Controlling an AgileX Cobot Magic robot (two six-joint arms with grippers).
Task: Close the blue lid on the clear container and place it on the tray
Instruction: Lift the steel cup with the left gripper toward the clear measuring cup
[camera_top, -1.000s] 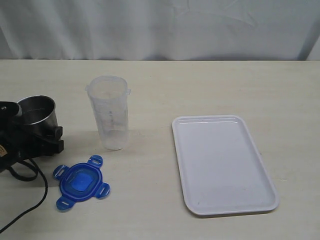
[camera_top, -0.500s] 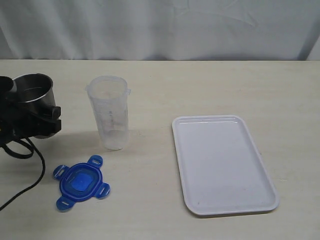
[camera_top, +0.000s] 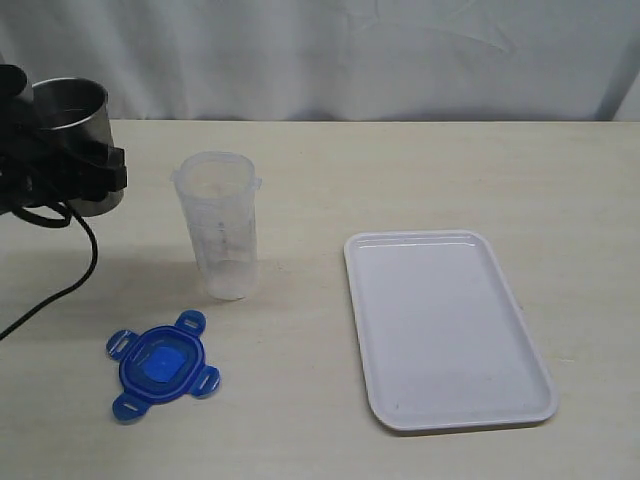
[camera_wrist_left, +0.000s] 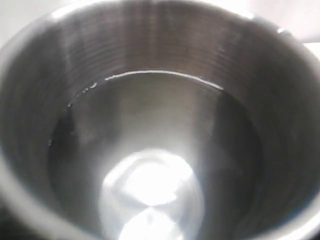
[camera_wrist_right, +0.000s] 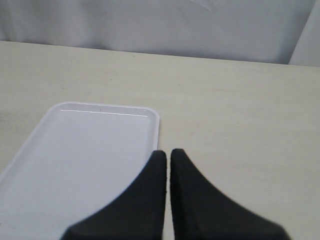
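Left gripper (camera_top: 75, 175) is seen clamped around a metal cup (camera_top: 68, 108), which is held upright above the far left of the table (camera_top: 400, 170). Right gripper (camera_wrist_right: 168, 156) is fully closed with nothing between its fingers, away from the tray (camera_top: 450, 330). The clear container (camera_top: 222, 225) is placed upright and uncovered on the table. The blue lid (camera_top: 160, 365) is laid flat near it, not touching, well apart from the tray.

Staged lab bench: pale table (camera_top: 420, 170); white draped backdrop (camera_top: 300, 60).
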